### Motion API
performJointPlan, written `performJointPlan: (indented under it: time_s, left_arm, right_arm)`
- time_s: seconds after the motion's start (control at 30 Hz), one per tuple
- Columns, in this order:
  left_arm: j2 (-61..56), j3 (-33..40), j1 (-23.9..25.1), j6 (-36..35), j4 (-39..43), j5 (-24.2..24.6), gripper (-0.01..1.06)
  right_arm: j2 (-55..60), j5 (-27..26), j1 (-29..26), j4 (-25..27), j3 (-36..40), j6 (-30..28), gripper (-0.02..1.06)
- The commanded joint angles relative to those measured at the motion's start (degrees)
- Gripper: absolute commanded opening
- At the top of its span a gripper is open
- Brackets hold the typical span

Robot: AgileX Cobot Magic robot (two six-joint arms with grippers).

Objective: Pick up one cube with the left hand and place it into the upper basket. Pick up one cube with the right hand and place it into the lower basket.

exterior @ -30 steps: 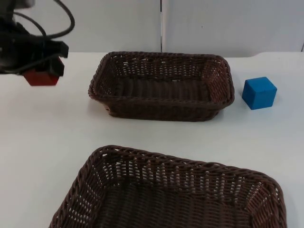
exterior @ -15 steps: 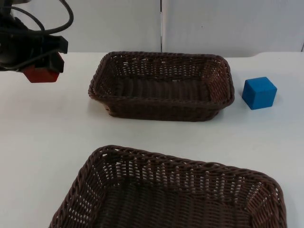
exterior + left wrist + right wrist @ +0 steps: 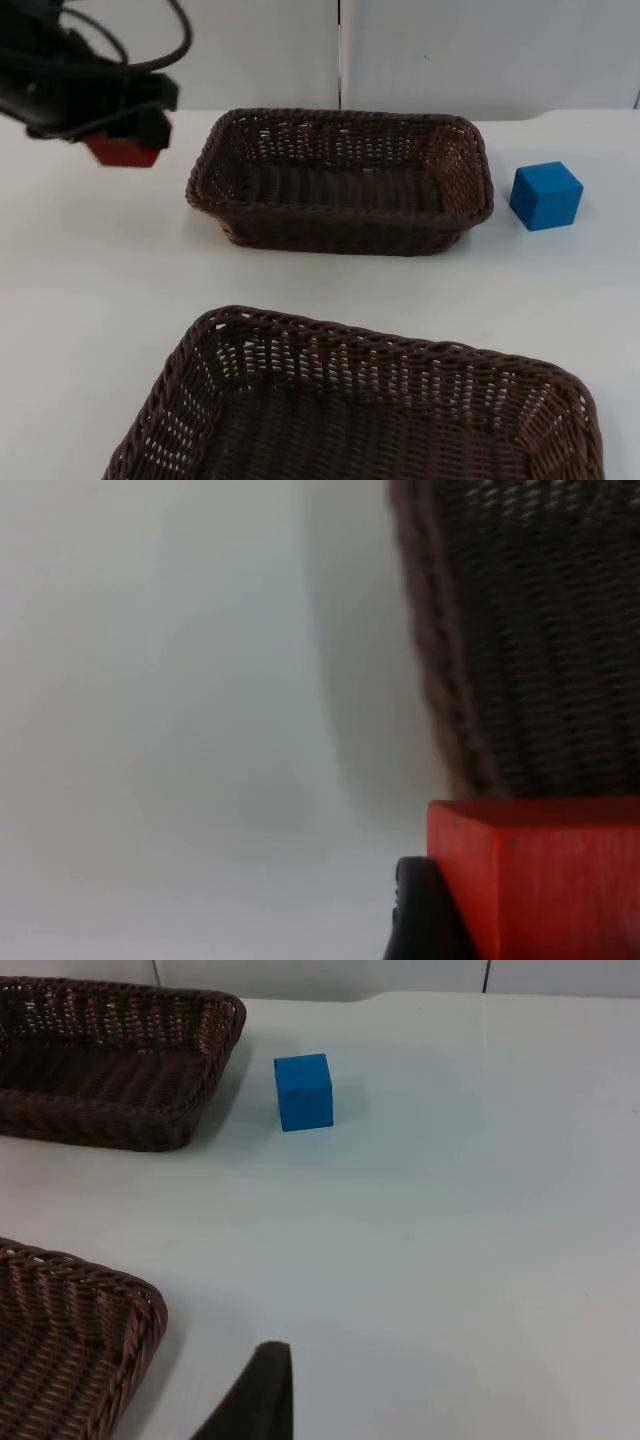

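Your left gripper point(image 3: 125, 135) hangs above the table point(image 3: 90, 270), clamped on the red cube point(image 3: 124, 151) just left of the upper basket point(image 3: 340, 180). Your right gripper point(image 3: 262, 1390) waits over bare table; you cannot tell how far its fingers are parted. You have two baskets, the lower basket point(image 3: 360, 400) nearest, and two cubes, the blue cube point(image 3: 546, 195) resting right of the upper one.

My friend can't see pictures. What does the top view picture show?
The left claw holds a red cube above the white table, just left of the upper basket. A blue cube sits on the table right of that basket, and the lower basket lies nearer the camera.
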Motion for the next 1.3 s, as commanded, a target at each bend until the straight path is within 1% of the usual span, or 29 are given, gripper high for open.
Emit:
performJointPlan:
  time_s: [0.0,0.13,0.17,0.3,0.33,0.5,0.53,0.63,0.67,0.83,0.87,0.97,1.0,1.13,1.27]
  left_arm:
    - [-0.5,-1.7,-2.0,0.2,0.8,0.5,0.00]
    - [0.0,-4.3,-5.1,0.8,1.0,0.1,0.00]
    - [0.0,-4.3,-5.1,0.8,1.0,0.1,0.00]
    - [1.9,-8.6,-7.9,1.6,0.8,0.3,0.00]
    - [1.9,-8.6,-7.9,1.6,0.8,0.3,0.00]
    - [6.6,-14.5,-10.4,1.7,0.7,1.2,0.00]
    - [6.6,-14.5,-10.4,1.7,0.7,1.2,0.00]
    - [11.1,-19.8,-10.7,1.7,0.7,3.7,0.00]
    - [11.1,-19.8,-10.7,1.7,0.7,3.7,0.00]
    - [17.9,-26.9,-10.7,1.7,0.7,6.7,0.00]
    - [17.9,-26.9,-10.7,1.7,0.7,6.7,0.00]
    - [21.6,-30.8,-10.7,1.7,0.5,8.7,0.00]
    - [21.6,-30.8,-10.7,1.7,0.5,8.7,0.00]
    - [26.5,-35.5,-10.7,1.7,0.6,10.4,0.00]
    - [29.2,-38.1,-10.7,1.7,0.6,10.5,0.00]
  right_arm:
    - [-0.2,-0.3,-0.4,0.1,0.4,0.0,1.05]
    - [-0.2,-0.3,-0.4,0.0,0.4,0.0,1.05]
    - [-0.2,-0.3,-0.4,0.0,0.4,0.0,1.05]
    - [-0.2,-0.3,-0.4,0.0,0.4,0.0,1.05]
    - [-0.2,-0.3,-0.4,0.0,0.4,0.0,1.05]
    - [-0.2,-0.3,-0.4,0.0,0.4,0.0,1.05]
    - [-0.2,-0.3,-0.4,0.0,0.4,0.0,1.05]
    - [-0.2,-0.3,-0.4,0.0,0.4,0.0,1.05]
    - [-0.2,-0.3,-0.4,0.0,0.4,0.0,1.05]
    - [-0.2,-0.3,-0.4,0.0,0.4,0.0,1.05]
    - [-0.2,-0.3,-0.4,0.0,0.4,0.0,1.05]
    - [-0.2,-0.3,-0.4,0.0,0.4,0.0,1.05]
    - [-0.2,-0.3,-0.4,0.0,0.4,0.0,1.05]
    - [-0.2,-0.3,-0.4,0.0,0.4,0.0,1.05]
    - [-0.2,-0.3,-0.4,0.0,0.4,0.0,1.05]
